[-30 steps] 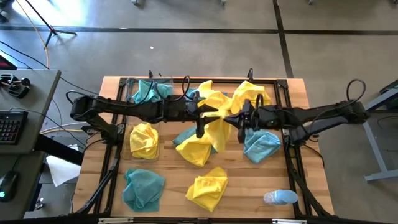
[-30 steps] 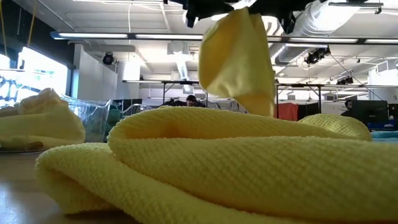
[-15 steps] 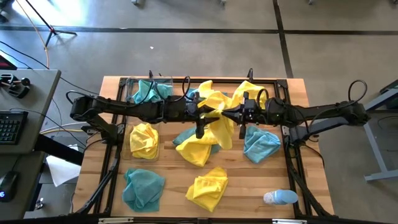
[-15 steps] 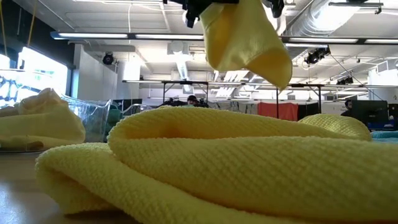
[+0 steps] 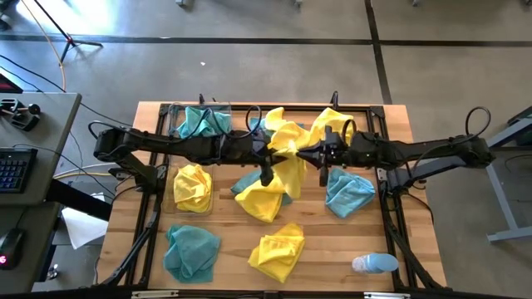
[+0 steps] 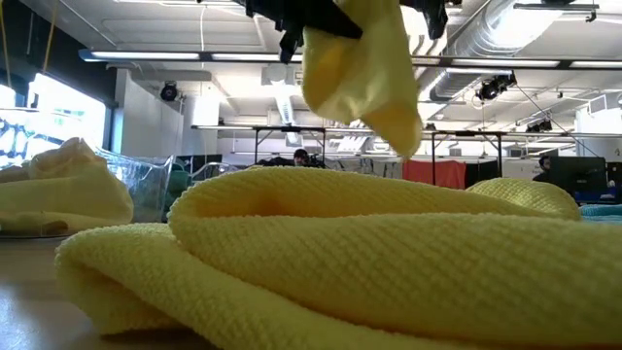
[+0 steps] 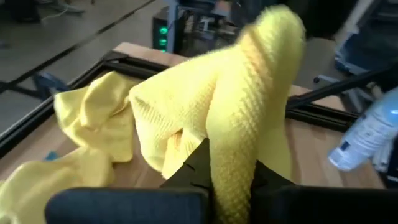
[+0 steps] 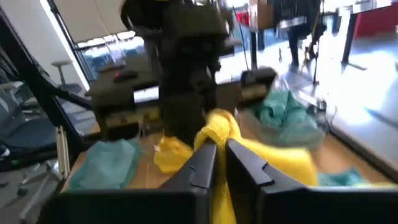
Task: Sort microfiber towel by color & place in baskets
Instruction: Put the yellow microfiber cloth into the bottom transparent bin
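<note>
A yellow microfiber towel (image 5: 291,162) hangs above the middle of the table between my two grippers, clear of the towels below it (image 6: 360,68). My left gripper (image 5: 273,154) reaches in from the table's left and is shut on it. My right gripper (image 5: 314,154) reaches in from the right, its fingers nearly together with yellow cloth between them (image 8: 221,155). One clear basket (image 5: 172,112) at the far left holds a teal towel. A second basket (image 5: 209,208), nearer, holds a yellow towel. My left gripper pinches a bunched fold of the yellow towel (image 7: 233,168) between its two fingers, coming in about level from the table's left. The cloth rises past the fingertips and drapes down beyond them, slack and clear of the table. My right gripper has a bunched part of the same towel (image 8: 219,134) between its fingers, at their free ends. It comes level from the table's right, and the cloth sags below the fingers.
Loose towels lie around: yellow ones (image 5: 262,199) (image 5: 278,249) (image 5: 332,124) and teal ones (image 5: 191,252) (image 5: 349,193) (image 5: 249,178). A pale bottle (image 5: 374,263) lies at the near right. Black frame rails (image 5: 386,199) border the work area. A big yellow towel (image 6: 369,262) fills the low view's foreground.
My right gripper has risen a little, and my left gripper has come down to the hanging yellow towel and now has hold of it. The towel's lower end has risen and swung, and it hangs shorter than before.
</note>
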Robot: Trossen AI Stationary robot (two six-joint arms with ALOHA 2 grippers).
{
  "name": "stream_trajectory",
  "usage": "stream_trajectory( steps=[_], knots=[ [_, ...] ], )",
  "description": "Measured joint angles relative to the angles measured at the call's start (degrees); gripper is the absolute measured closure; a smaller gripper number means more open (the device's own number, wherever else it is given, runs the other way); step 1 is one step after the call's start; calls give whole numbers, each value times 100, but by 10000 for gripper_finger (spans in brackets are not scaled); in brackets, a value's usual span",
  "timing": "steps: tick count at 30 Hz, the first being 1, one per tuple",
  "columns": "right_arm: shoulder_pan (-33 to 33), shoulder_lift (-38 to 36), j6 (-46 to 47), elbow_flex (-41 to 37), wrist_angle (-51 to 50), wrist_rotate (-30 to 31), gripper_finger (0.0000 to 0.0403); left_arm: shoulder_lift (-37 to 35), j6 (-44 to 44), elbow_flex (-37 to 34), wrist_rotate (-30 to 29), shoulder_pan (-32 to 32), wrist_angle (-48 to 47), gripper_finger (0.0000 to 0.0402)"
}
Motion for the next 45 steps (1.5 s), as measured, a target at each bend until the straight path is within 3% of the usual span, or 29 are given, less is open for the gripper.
stream_trajectory(
  steps=[5, 13, 17, 21, 27, 32, 40, 45],
  knots=[
    [-100, -96, 326, 0, -655, 24, 318, -298, -176, -7, -487, -88, -510, 398],
    [-125, -428, 397, 0, -1759, 32, 246, -1385, -466, -7, -972, -394, -2014, 401],
    [-125, -463, 663, 0, -2202, 32, 241, -2015, -609, -4, -1310, -739, -2919, 401],
    [-123, -461, 678, 0, -2445, 34, 242, -2448, -1187, 443, -1835, -1181, -4688, 401],
    [-125, -461, 668, 0, -2410, 35, 242, -2525, -2034, 1376, -2030, -1659, -7297, 401],
    [-125, -461, 661, 0, -2409, 38, 242, -2523, -2454, 1570, -2004, -1744, -8698, 401],
    [-125, -461, 661, 0, -2403, 213, 242, -2533, -1933, 491, -1999, -1735, -8927, 401],
    [-125, -460, 666, 0, -2396, 342, 242, -2903, -2523, -726, -1805, -1733, -8478, 401]
  ],
)
